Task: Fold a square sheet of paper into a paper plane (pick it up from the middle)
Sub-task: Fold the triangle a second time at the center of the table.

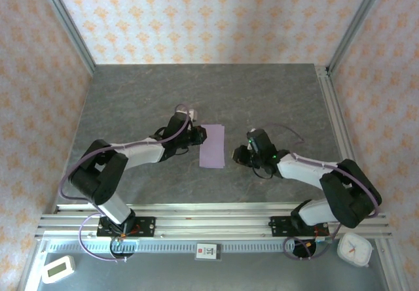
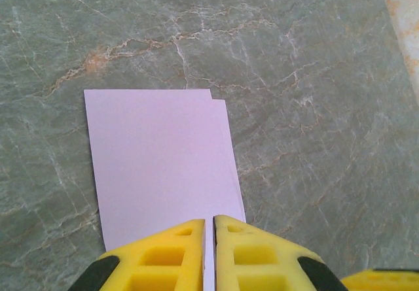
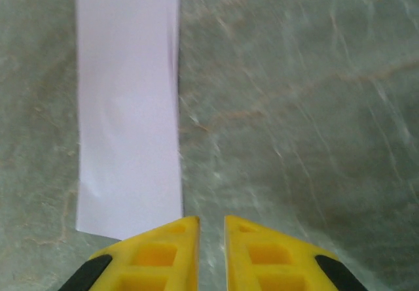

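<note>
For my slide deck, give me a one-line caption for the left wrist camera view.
Yellow fingers of the left gripper nearly closed over the half-folded lilac sheet of paper on the grey marbled table.
</note>
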You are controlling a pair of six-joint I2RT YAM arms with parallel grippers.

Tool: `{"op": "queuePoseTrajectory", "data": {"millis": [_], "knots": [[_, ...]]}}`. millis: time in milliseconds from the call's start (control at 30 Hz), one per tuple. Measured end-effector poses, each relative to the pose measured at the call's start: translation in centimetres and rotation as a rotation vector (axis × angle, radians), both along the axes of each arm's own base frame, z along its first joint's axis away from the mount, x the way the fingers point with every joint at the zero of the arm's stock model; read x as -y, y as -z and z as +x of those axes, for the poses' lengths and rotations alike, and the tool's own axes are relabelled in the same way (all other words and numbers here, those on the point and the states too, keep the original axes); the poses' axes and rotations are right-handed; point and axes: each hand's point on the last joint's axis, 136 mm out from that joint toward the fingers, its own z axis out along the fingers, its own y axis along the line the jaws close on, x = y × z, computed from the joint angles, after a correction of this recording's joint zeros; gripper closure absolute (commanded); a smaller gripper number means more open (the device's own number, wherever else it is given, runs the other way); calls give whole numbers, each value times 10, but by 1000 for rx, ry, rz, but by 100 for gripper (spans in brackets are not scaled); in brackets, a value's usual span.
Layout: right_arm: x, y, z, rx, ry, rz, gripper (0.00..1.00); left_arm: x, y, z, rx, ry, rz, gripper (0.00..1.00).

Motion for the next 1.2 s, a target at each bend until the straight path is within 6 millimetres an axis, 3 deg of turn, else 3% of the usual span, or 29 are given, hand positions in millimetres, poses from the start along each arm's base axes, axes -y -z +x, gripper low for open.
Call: {"op": "queuePoseTrajectory", "data": {"millis": [233, 400, 700, 800, 1033, 1200], "knots": [[-5, 2, -3, -8, 22, 74, 76, 4, 24, 1, -36, 5, 11, 87], [-13, -2, -1, -3, 16, 122, 71, 8, 28, 0, -28, 6, -6, 87], [-22, 3, -3, -34, -8, 169, 68, 1, 57, -14, -80, 5, 19, 87], [-24, 3, -4, -38, -11, 181, 67, 1, 51, -16, -73, 4, 11, 87], [-32, 3, -9, -44, -33, 195, 67, 16, 3, -21, 13, 35, -81, 87], [-37, 10, -14, -66, -44, 189, 67, 26, 12, -44, -19, 72, -102, 86]]}}
